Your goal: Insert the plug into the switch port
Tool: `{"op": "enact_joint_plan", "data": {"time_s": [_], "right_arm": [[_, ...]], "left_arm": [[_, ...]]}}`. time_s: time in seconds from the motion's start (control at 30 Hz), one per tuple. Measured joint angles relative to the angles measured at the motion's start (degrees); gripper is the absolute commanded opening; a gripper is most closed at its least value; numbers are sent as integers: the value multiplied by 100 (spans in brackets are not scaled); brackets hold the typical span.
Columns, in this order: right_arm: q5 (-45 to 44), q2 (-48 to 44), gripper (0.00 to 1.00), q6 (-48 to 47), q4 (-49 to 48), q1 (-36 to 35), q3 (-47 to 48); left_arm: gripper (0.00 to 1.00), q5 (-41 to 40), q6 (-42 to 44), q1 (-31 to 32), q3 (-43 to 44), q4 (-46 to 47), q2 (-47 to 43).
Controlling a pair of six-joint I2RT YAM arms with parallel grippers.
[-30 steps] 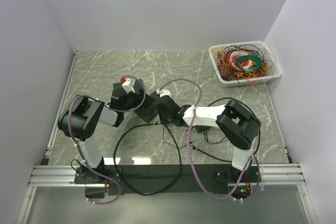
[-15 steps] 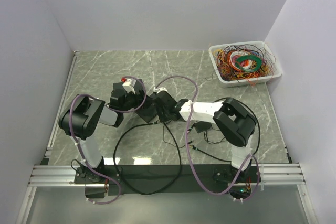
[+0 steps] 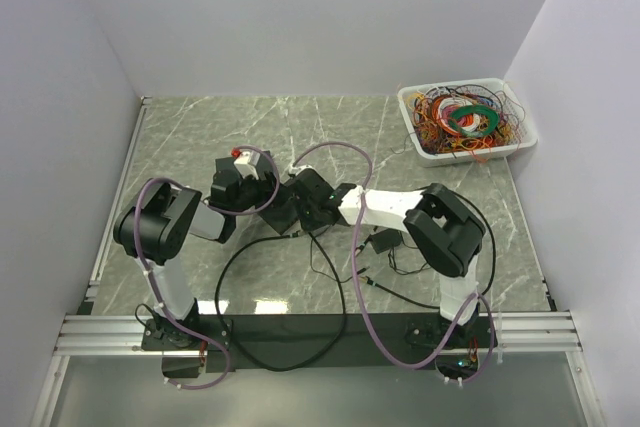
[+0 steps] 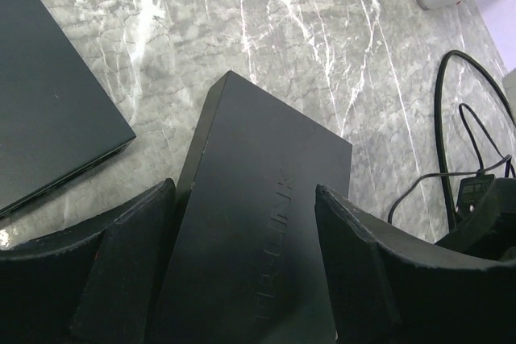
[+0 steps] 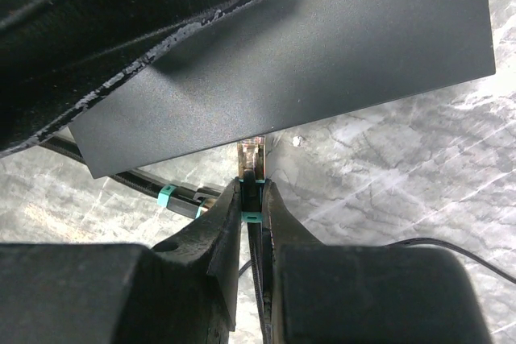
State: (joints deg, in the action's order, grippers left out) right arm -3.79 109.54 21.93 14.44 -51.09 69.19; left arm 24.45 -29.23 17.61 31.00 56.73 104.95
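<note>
1. Black, flat and rectangular, the plastic network switch (image 4: 258, 231) has raised lettering on its lid. It lies on the grey-green marble-patterned tabletop (image 4: 242, 30) and fills the lower middle of the left wrist view. In the top view it sits near frame centre, between the two gripper heads.
2. The left gripper (image 4: 242, 195) straddles the switch with its jaws spread wide, one black finger (image 4: 129, 263) along each long side. Whether the pads actually press on the casing cannot be told.
3. The right gripper (image 5: 251, 191) is pinched closed on the small clear plastic plug (image 5: 251, 153), low in the middle of the right wrist view. The plug points up-frame with its tip right at the switch's lower edge. Whether it has entered a port cannot be told.
4. A thin black cable with a teal band (image 5: 168, 192) runs in from the left behind those fingertips.
5. A second dark flat slab (image 4: 48, 110) lies at the upper left of the left wrist view, apart from the switch.
6. A white plastic basket (image 3: 408, 119) heaped with tangled coloured wires stands at the upper right of the top view, well apart from both grippers.
</note>
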Motion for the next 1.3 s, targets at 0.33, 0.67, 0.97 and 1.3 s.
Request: {"op": "enact_joint_plan", "data": {"time_s": [0.33, 0.67, 0.97, 1.3], "right_arm": [[28, 142, 0, -92, 319, 52, 289], [-9, 199, 0, -457, 713, 74, 487], [-153, 199, 0, -621, 942, 83, 557], [-146, 192, 0, -664, 968, 192, 557]], "left_arm": [[73, 129, 138, -15, -72, 372, 153], [72, 127, 664, 236, 61, 398, 291], [68, 66, 909, 387, 181, 319, 382], [50, 13, 1034, 387, 278, 387, 533]]}}
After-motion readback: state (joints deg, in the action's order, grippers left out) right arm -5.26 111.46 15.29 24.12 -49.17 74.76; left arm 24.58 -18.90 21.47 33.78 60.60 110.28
